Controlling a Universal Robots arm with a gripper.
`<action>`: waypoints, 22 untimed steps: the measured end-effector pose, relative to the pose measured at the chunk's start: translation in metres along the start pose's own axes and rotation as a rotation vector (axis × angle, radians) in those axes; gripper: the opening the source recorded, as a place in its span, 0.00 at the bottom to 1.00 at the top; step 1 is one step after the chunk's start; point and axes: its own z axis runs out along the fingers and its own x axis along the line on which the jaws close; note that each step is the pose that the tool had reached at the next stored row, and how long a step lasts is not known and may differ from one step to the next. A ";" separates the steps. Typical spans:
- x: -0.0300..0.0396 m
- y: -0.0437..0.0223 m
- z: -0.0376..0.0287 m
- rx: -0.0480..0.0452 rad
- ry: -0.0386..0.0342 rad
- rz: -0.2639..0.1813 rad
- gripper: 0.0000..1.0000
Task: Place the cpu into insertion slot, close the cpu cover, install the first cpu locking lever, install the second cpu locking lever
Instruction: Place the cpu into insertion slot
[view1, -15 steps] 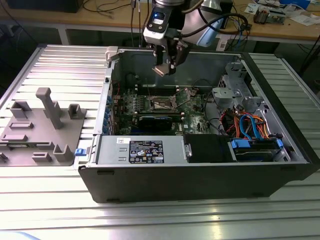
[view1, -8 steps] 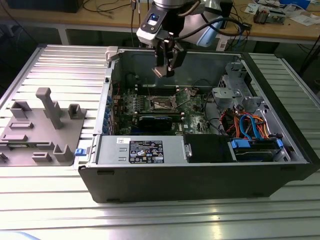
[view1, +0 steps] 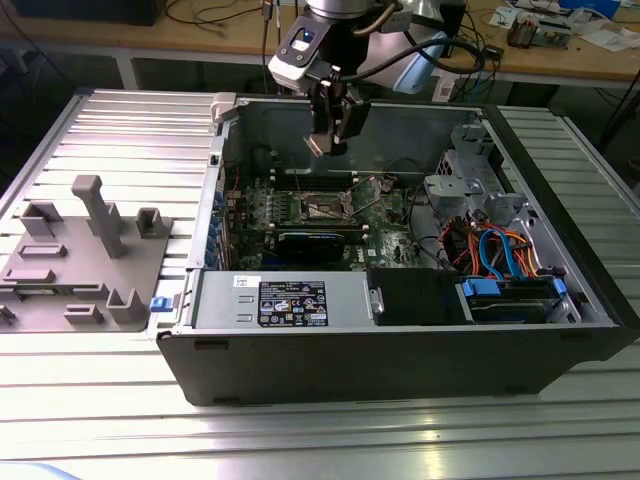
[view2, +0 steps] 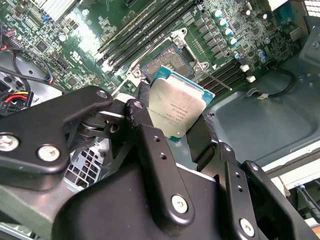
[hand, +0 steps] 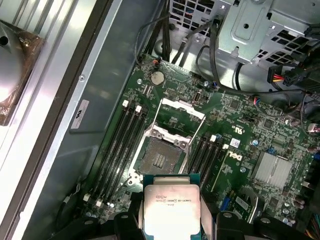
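My gripper hangs inside the open computer case, above the green board, and is shut on the cpu. In both wrist views the cpu shows its dull silver top, clamped at two opposite edges by the black fingers. The insertion slot lies bare and dark beneath the chip, with nothing in it. The cpu cover stands swung open at the slot's far edge in the first wrist view. Thin lever rods run along both sides of the slot.
Black memory slots flank the socket on both sides. A metal drive cage and bundled cables fill the case on the exterior view's right, a power supply sits in front. A grey fixture stands outside on the exterior view's left.
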 end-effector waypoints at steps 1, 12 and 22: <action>0.0000 0.0000 0.0000 0.0002 -0.0004 0.000 0.54; 0.0000 -0.0002 0.0075 0.0074 -0.0180 0.156 0.54; -0.0001 -0.0004 0.0135 0.0084 -0.0182 0.170 0.54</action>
